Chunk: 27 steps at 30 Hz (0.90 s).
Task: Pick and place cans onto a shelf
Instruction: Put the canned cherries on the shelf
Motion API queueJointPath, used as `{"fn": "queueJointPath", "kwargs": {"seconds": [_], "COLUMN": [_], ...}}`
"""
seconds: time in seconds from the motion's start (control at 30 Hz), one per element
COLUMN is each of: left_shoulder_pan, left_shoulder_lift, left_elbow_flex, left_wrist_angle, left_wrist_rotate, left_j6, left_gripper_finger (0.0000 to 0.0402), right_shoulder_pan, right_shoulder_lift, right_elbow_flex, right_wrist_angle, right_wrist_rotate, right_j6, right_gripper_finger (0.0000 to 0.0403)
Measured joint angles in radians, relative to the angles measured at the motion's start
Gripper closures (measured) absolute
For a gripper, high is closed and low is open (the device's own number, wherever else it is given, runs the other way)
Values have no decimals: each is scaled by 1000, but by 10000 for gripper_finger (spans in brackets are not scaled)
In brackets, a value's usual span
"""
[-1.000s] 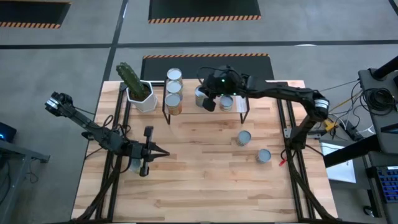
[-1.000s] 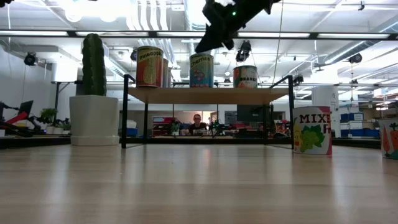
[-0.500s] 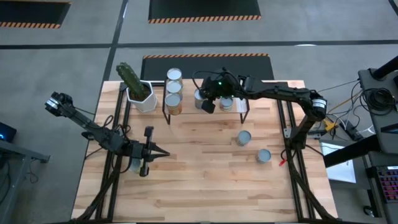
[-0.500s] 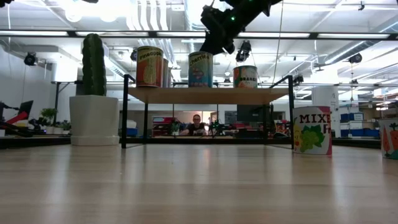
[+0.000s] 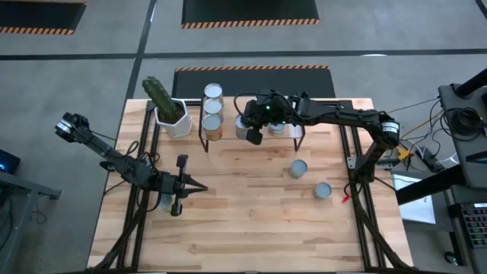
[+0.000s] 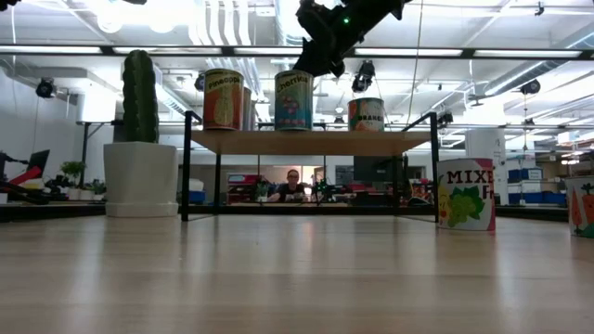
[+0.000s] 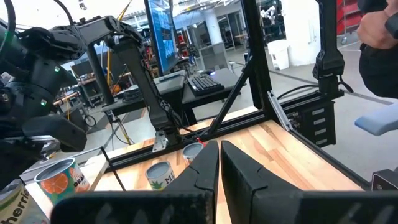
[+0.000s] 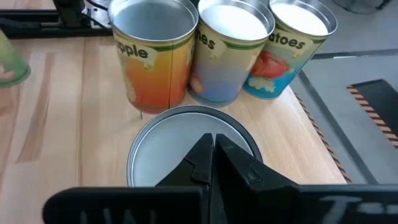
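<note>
The right gripper [image 8: 211, 152], its fingers pressed together and holding nothing, is seen directly above the silver top of the cherries can [image 6: 293, 99], which stands on the shelf [image 6: 311, 141] between the pineapple can [image 6: 223, 98] and the orange can [image 6: 367, 114]. The left gripper [image 5: 199, 187] is closed, high over the table [image 5: 251, 221], well apart from the shelf.

A: Where do the fixed views stand relative to the shelf [image 5: 251, 125]?

B: One looks straight down on it; one faces it level, from tabletop height, well in front.

A: And the wrist views?

B: Right wrist: close above it. Left: farther off. All share the shelf's cans [image 8: 231, 53].
</note>
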Motion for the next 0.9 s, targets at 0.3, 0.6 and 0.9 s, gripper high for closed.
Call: {"fn": "queueJointPath", "kwargs": {"seconds": [0.3,0.6,0.9], "left_shoulder_pan": [0,0,0], "left_shoulder_lift": [0,0,0], "left_elbow_flex": [0,0,0], "left_wrist_angle": [0,0,-9], "left_wrist_rotate": [0,0,0], "left_j6": [-1,-26,-55], "left_gripper_finger": [402,402,402], "right_shoulder_pan": [6,58,177], "right_shoulder_lift": [-4,-74,-46], "right_elbow_flex": [35,87,45], "right_wrist_angle": [-18,-148,-196], "right_wrist_rotate": [0,-60,-17], "right_j6": [-45,-30,17], "right_gripper_finger": [394,394,394]}}
